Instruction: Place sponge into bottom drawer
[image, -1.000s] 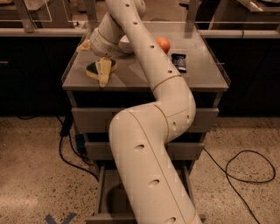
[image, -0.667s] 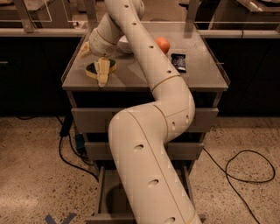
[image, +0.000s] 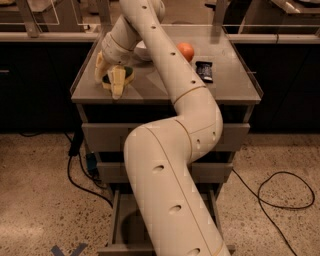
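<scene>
The arm (image: 170, 165) rises from the bottom of the view in thick, smooth, cream-coloured segments with small round holes. It bends at an elbow in front of the cabinet, then stretches up and to the left over the cabinet top (image: 230, 85). Its wrist turns down so that the gripper (image: 111, 82), pale yellow and padded, comes down on the front left of that flat, glossy grey top. The sponge (image: 127, 75) lies there right at the gripper, showing a dark green scrub layer over yellow foam; whether the gripper is clamped on it cannot be told. The bottom drawer (image: 125, 220) is pulled out below, a shallow grey metal tray largely hidden behind the arm. An orange ball (image: 185, 51) and a dark packet (image: 204, 71) sit further right on the top. Black cables (image: 280, 195) loop over the speckled floor.
</scene>
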